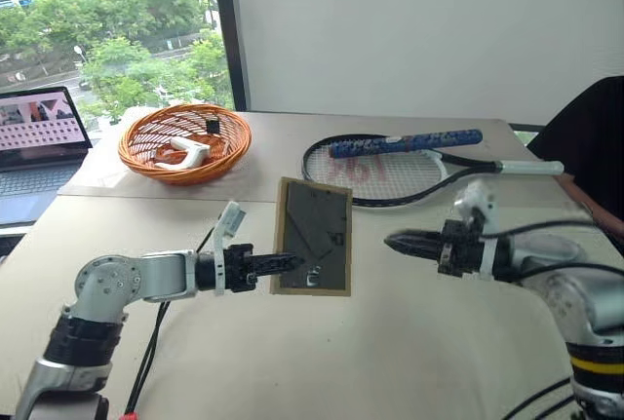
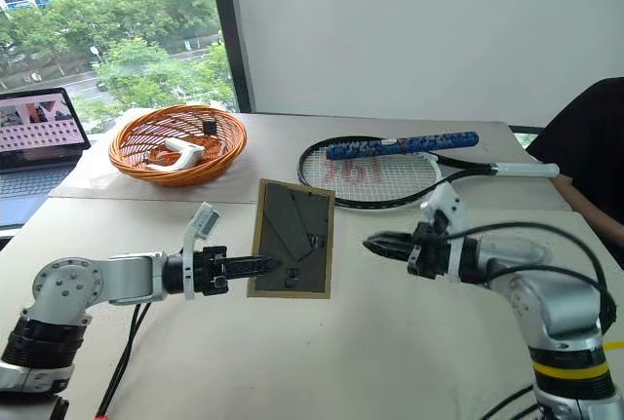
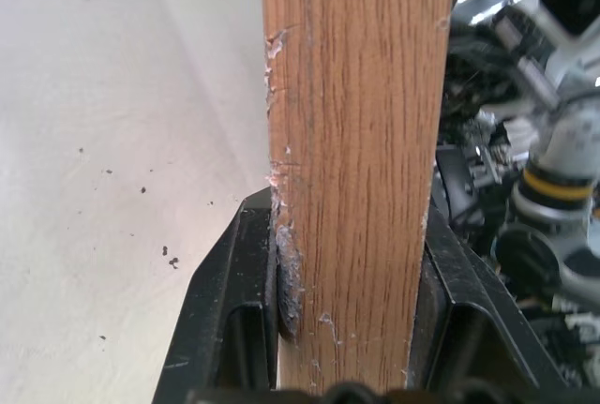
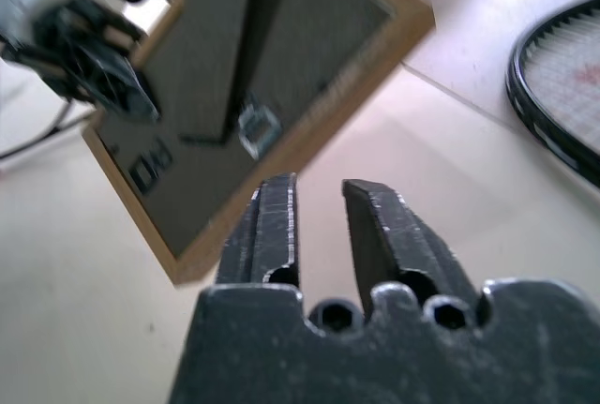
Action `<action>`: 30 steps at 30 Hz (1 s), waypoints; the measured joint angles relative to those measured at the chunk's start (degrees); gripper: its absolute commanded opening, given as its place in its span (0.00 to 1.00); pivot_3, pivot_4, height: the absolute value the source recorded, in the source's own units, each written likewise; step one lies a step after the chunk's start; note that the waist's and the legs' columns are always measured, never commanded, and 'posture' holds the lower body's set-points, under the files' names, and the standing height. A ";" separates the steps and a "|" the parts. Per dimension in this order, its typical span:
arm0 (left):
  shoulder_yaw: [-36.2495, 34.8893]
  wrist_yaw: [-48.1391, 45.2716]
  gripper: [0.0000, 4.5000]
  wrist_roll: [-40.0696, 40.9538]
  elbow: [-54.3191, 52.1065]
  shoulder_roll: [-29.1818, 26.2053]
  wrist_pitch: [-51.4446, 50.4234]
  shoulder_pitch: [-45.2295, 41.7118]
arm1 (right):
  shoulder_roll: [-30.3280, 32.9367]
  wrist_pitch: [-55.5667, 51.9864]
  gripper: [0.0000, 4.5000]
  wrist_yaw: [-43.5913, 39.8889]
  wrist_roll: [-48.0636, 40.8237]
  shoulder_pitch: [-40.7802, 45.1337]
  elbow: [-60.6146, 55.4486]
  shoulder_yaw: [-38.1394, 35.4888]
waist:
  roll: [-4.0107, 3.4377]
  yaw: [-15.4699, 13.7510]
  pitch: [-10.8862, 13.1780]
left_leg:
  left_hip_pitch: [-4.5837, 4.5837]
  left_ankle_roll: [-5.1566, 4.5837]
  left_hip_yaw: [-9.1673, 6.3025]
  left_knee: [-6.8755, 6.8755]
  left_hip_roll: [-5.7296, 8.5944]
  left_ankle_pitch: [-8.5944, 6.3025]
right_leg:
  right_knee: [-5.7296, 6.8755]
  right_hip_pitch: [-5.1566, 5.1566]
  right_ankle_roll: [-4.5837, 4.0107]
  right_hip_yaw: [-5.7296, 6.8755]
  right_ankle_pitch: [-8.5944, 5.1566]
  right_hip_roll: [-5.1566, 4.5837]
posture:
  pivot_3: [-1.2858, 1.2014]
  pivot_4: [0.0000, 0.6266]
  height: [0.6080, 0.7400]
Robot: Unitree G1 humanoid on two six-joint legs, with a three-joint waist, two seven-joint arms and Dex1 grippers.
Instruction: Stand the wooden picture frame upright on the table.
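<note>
The left gripper (image 2: 273,266) clamps the upright wooden picture frame (image 2: 292,238), seemingly lifted off the table (image 2: 341,362).

I see an orange woven basket (image 1: 185,142) holding a white object (image 1: 188,153) beside an open laptop (image 1: 37,152), a tennis racket (image 1: 390,171) with a blue-wrapped racket (or similar stick) (image 1: 405,142) across it, and a dark-sleeved person (image 1: 590,142) at the edge.

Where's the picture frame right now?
In the head views, the wooden picture frame is centre, backing toward camera, clamped by the left gripper, with the right gripper apart.
</note>
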State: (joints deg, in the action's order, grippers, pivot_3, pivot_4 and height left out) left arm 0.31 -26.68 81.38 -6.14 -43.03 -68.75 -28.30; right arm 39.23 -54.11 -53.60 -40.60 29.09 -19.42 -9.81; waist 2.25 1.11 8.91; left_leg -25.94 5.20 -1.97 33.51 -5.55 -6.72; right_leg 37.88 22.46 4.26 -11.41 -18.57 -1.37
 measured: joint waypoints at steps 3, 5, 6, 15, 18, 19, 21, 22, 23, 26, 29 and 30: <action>1.44 -5.79 0.26 -5.32 0.99 0.04 0.03 -1.37 | -2.70 -1.27 0.71 1.71 -1.25 4.36 0.21 2.80 | -0.01 0.05 0.01 | -0.20 -0.01 0.00 -0.01 0.00 0.00 | 0.00 0.18 0.01 0.01 0.00 0.00 | 0.52 0.24 1.00; 2.13 -8.66 0.26 -7.98 1.88 0.69 0.02 -2.58 | -4.25 -1.24 0.87 1.98 -1.03 6.21 0.99 6.35 | -0.02 0.00 0.02 | -0.38 -0.01 -0.01 -0.01 0.00 0.01 | 0.01 0.33 0.01 0.04 0.00 0.00 | 0.52 0.24 1.00; 2.40 -9.42 0.26 -8.71 2.00 0.92 0.01 -2.98 | -4.63 -1.22 0.93 1.90 -0.71 6.68 1.57 7.95 | -0.02 -0.04 0.02 | -0.43 -0.02 0.00 -0.01 0.00 0.01 | 0.02 0.38 0.01 0.04 0.00 0.00 | 0.52 0.24 1.00; 3.88 -13.86 0.26 -13.78 6.92 3.61 -7.03 -7.02 | -8.62 5.83 0.98 -3.88 3.40 8.55 5.35 18.62 | -0.04 -0.20 0.07 | -0.55 -0.04 -0.01 -0.21 -0.01 0.01 | 0.20 0.62 -0.05 0.10 -0.02 0.01 | 0.52 0.24 1.00; 0.79 -14.11 0.26 -11.05 11.48 5.30 -11.79 -8.97 | -8.83 9.04 0.98 -5.58 3.39 8.36 3.96 18.38 | -0.06 -0.19 0.08 | -0.56 -0.04 -0.03 -0.20 -0.01 0.02 | 0.23 0.63 -0.05 0.12 -0.02 0.01 | 0.52 0.24 1.00; -0.62 -14.10 0.26 -10.16 13.72 5.46 -13.49 -9.61 | -8.45 10.57 0.98 -6.18 3.44 8.11 2.83 18.12 | -0.06 -0.17 0.08 | -0.56 -0.05 -0.05 -0.21 -0.01 0.02 | 0.24 0.63 -0.05 0.14 -0.02 0.01 | 0.52 0.24 1.00; -2.83 -14.13 0.26 -9.00 16.74 5.57 -16.61 -10.31 | -6.18 13.06 0.98 -7.19 4.55 7.46 0.83 17.99 | -0.06 -0.17 0.08 | -0.56 -0.05 -0.07 -0.20 -0.01 0.02 | 0.24 0.62 -0.05 0.16 -0.02 0.01 | 0.52 0.24 1.00; -3.36 -14.15 0.26 -8.81 17.44 5.66 -17.68 -10.40 | -5.13 13.63 0.98 -7.44 5.08 7.23 0.49 17.96 | -0.06 -0.16 0.08 | -0.56 -0.05 -0.07 -0.20 -0.01 0.02 | 0.23 0.61 -0.05 0.16 -0.02 0.00 | 0.52 0.24 1.00; -4.04 -14.29 0.26 -8.47 18.59 5.66 -19.15 -10.44 | -3.91 14.49 0.98 -7.66 5.71 6.72 0.08 17.76 | -0.06 -0.18 0.08 | -0.56 -0.05 -0.07 -0.20 -0.01 0.02 | 0.23 0.62 -0.05 0.17 -0.02 0.01 | 0.52 0.24 1.00; -5.33 -15.05 0.26 -8.04 20.64 5.67 -22.18 -10.50 | -2.07 15.99 0.98 -7.98 6.22 6.15 -0.39 16.88 | -0.06 -0.06 0.08 | -0.56 -0.04 -0.08 -0.20 -0.01 0.03 | 0.27 0.63 -0.05 0.17 -0.02 0.01 | 0.52 0.24 1.00; -5.55 -15.97 0.26 -8.04 21.14 5.57 -23.38 -10.92 | 0.60 19.38 0.98 -7.69 8.94 6.16 -0.61 15.75 | -0.06 -0.15 0.08 | -0.56 -0.03 -0.09 -0.19 -0.01 0.04 | 0.27 0.62 -0.05 0.19 -0.02 0.01 | 0.52 0.24 1.00; -5.46 -16.53 0.26 -8.02 21.37 5.35 -23.54 -11.25 | 2.12 21.90 0.98 -7.71 11.29 6.01 0.16 15.75 | -0.06 -0.22 0.08 | -0.56 -0.03 -0.10 -0.17 -0.01 0.04 | 0.26 0.61 -0.05 0.19 -0.02 0.00 | 0.52 0.24 1.00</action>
State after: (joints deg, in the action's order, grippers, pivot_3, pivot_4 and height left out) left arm -5.15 -43.21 73.36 15.23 -37.68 -92.29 -39.54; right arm 41.35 -32.22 -61.30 -29.32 35.09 -19.27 5.93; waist 2.19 0.89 8.99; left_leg -26.50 5.17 -2.07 33.34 -5.56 -6.68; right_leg 38.14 23.07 4.21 -11.22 -18.59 -1.37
